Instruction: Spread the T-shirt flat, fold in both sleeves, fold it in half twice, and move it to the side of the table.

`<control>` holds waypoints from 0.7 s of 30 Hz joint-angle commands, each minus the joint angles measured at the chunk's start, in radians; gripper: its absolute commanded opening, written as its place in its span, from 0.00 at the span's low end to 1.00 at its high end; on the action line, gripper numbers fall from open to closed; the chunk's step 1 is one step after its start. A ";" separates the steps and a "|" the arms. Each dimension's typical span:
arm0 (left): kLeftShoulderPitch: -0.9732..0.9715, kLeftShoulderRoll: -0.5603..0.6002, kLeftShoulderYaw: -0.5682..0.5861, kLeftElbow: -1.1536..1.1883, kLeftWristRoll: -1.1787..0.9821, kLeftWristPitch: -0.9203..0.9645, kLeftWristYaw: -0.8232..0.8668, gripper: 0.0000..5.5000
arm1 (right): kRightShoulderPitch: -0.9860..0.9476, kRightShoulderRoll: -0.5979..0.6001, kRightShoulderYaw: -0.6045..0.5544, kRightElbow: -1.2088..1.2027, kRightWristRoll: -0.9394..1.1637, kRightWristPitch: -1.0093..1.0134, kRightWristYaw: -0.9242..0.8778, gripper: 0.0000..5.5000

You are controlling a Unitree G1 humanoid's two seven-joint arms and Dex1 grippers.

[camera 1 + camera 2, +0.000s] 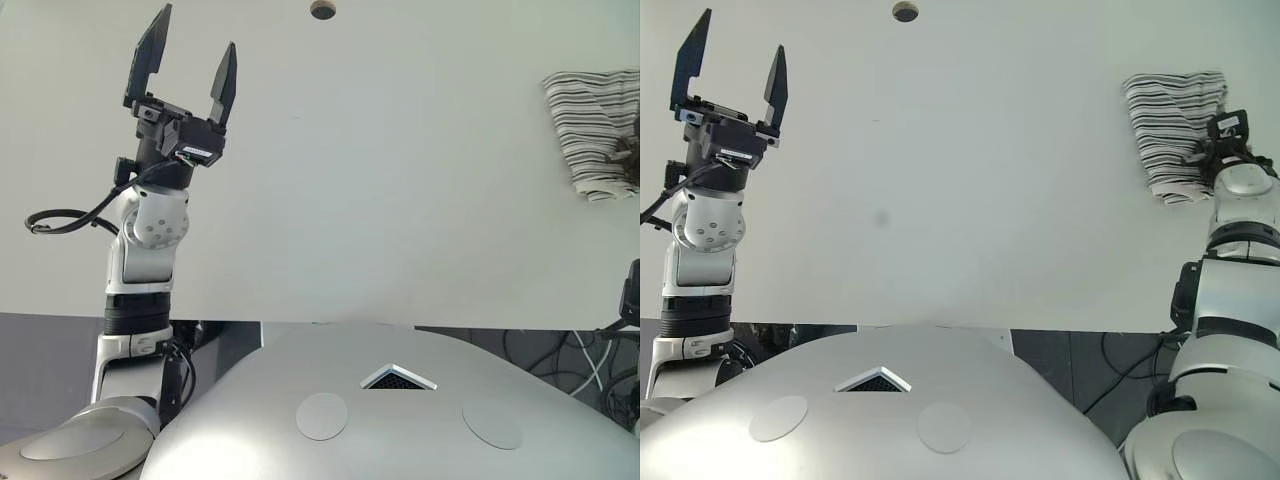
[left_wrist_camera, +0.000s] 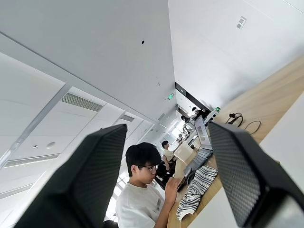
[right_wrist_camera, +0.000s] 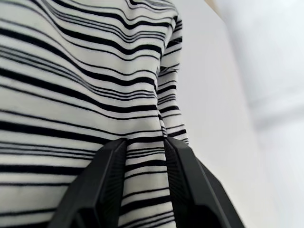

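The folded, black-and-white striped cotton T-shirt lies as a compact bundle far over toward the right side of the plain white table, nearer the far edge than the near edge. The right gripper sits at the bundle's right-hand side. Its two black fingers are drawn close together, with a narrow ridge of the striped cloth pinched between them, so it has hold of the T-shirt. The left gripper is raised over the left part of the table, well apart from the T-shirt and pointing up and away. Its two dark, wedge-shaped fingers are spread wide and hold nothing. A small dark round hole is set in the tabletop near the middle of the far edge, between the two arms.
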 commanded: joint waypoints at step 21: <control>-0.124 -0.310 -0.004 0.034 -0.034 0.062 0.171 0.57 | 0.312 0.667 0.189 -1.335 -0.026 -0.307 -0.430 0.27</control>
